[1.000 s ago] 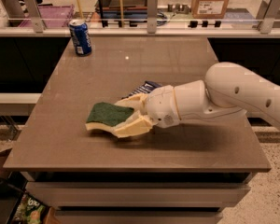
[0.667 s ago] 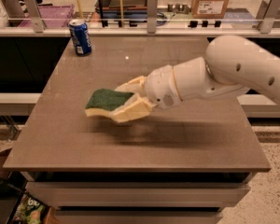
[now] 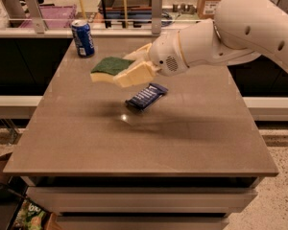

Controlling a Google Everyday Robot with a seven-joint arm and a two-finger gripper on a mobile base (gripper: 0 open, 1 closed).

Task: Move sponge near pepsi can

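My fingers [image 3: 130,74] pinch the wavy foam sponge [image 3: 109,64] above open tabletop [image 3: 86,138]; the smooth upright pepsi can [image 3: 82,38] stands past their tips.

One camera looks down across the table [image 3: 206,143] from its near edge, the gripper [image 3: 127,67] holding the sponge [image 3: 109,64] centre-top.

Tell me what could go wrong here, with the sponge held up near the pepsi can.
The gripper holds the sponge in the air close to the upright pepsi can; going further, it might tip the can. The can stands near the far edge of the table, so a knock could push it off.
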